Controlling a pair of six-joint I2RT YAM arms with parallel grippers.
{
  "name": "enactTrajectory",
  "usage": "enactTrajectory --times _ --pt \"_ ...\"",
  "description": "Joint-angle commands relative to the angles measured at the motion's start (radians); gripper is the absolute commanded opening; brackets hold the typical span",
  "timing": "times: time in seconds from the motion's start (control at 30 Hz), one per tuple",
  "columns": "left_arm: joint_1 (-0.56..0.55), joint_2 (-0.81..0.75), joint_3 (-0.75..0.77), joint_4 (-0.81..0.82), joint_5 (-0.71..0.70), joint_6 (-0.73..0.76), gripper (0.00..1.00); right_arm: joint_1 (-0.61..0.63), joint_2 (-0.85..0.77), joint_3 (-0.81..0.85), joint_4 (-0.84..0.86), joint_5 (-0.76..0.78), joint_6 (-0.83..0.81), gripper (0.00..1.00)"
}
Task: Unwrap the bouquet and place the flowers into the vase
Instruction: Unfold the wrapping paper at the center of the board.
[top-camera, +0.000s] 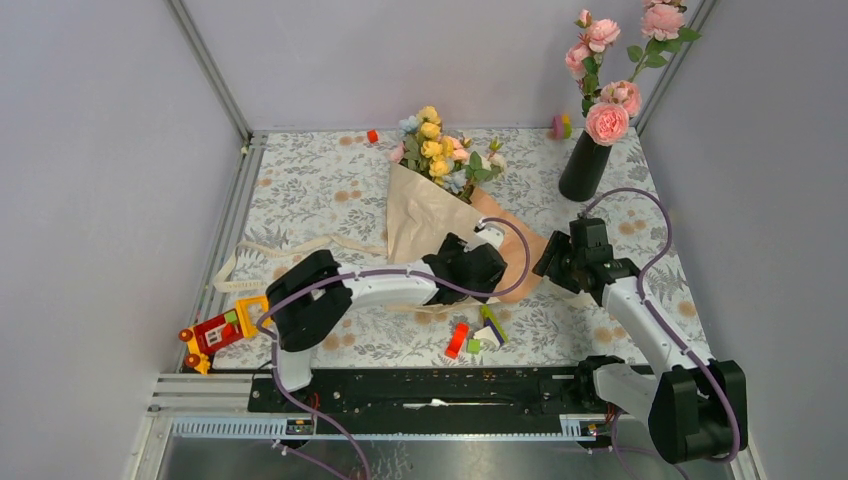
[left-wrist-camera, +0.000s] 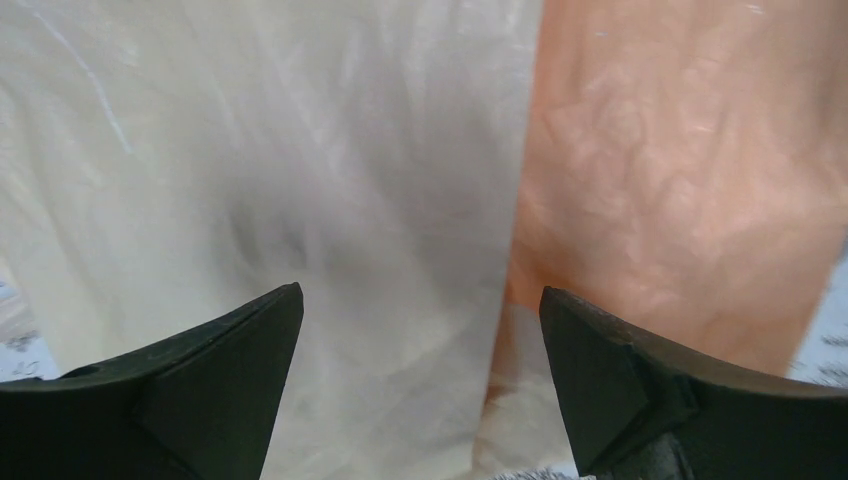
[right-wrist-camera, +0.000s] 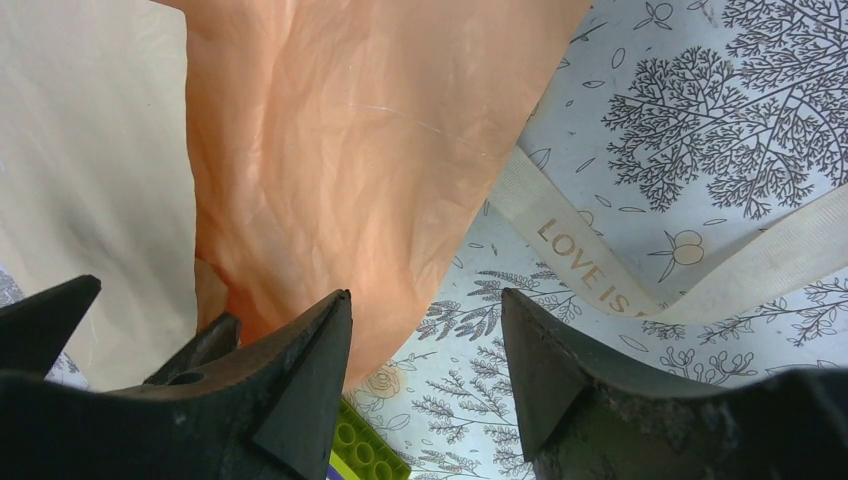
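Bouquet: flat on the counter, mid-scene; blooms toward 12 o'clock, wrapped tail toward 5 o'clock; not yet unwrapped.
Flowers: bunched at the mouth of the wrap, stems hidden inside.
Wrapping paper: crinkled beige sheet overlapping a peach one.
Vase: upright at 2 o'clock from the bouquet, well apart; neck already filled by tall pink roses.
Ribbon: untied, loose on the counter just beside the peach edge (lettering begins "LOVE IS").
Left jaws: released, spread wide above the beige-peach seam; nothing between them.
Right jaws: parted, grasping nothing, bare counter print in the gap; peach corner just beside one of them.
Risk, shallow pinch: likely to catch one sheet only, so the paper slides or tears and the stems stay wrapped.
Risk, dragging: a pull by one arm could tow the whole bunch rather than open it.
Risk, snagging: ribbon near the right jaws, easily caught in a close.
Risk, vase: crowded neck; a nudge from stems could tip it.
Risk, clutter: toy bricks at 6 o'clock, in any sweep path.
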Motion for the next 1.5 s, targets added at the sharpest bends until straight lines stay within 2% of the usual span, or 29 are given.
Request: enactTrajectory --times 0.0,0.2,0.3,0.33,0.37,0.57,0.8,0.93,1.03,1.3,1.47 --pt "-0.005 0.029 0.077 0.006 -0.166 0.039 0.99 -0.006 -0.032 -0.010 0.033 -0.027 0.021 0.64" --pt "-0.006 0.085 0.112 0.009 -0.180 0.055 0.99 -0.006 -0.033 -0.006 0.033 -0.031 0.020 0.64" --pt "-0.007 0.083 0.104 0.010 -0.207 0.071 0.93 -0.006 -0.035 -0.004 0.033 -0.031 0.020 0.64" --pt "-0.007 0.076 0.096 0.016 -0.213 0.079 0.88 -0.005 -0.034 -0.003 0.033 -0.031 0.019 0.64" --pt "-0.008 0.066 0.086 0.024 -0.220 0.084 0.78 -0.005 -0.036 -0.002 0.033 -0.031 0.019 0.64" --pt "-0.008 -0.007 0.056 0.037 -0.247 0.100 0.37 -0.006 -0.041 0.000 0.032 -0.034 0.016 0.64" --pt "-0.004 -0.109 0.055 -0.012 -0.302 0.087 0.02 -0.006 -0.051 0.008 0.075 -0.115 -0.041 0.65" --pt "0.015 -0.197 0.031 -0.044 -0.326 0.069 0.00 0.002 -0.022 0.022 0.116 -0.240 -0.073 0.64" --pt "0.056 -0.275 -0.007 -0.073 -0.327 0.042 0.00 0.047 0.006 0.040 0.148 -0.287 -0.083 0.59" --pt "0.215 -0.487 -0.155 -0.157 -0.261 -0.031 0.00 0.333 0.108 0.111 0.268 -0.255 -0.044 0.56" --pt "0.325 -0.610 -0.260 -0.219 -0.204 -0.104 0.00 0.465 0.227 0.182 0.313 -0.253 -0.020 0.54"
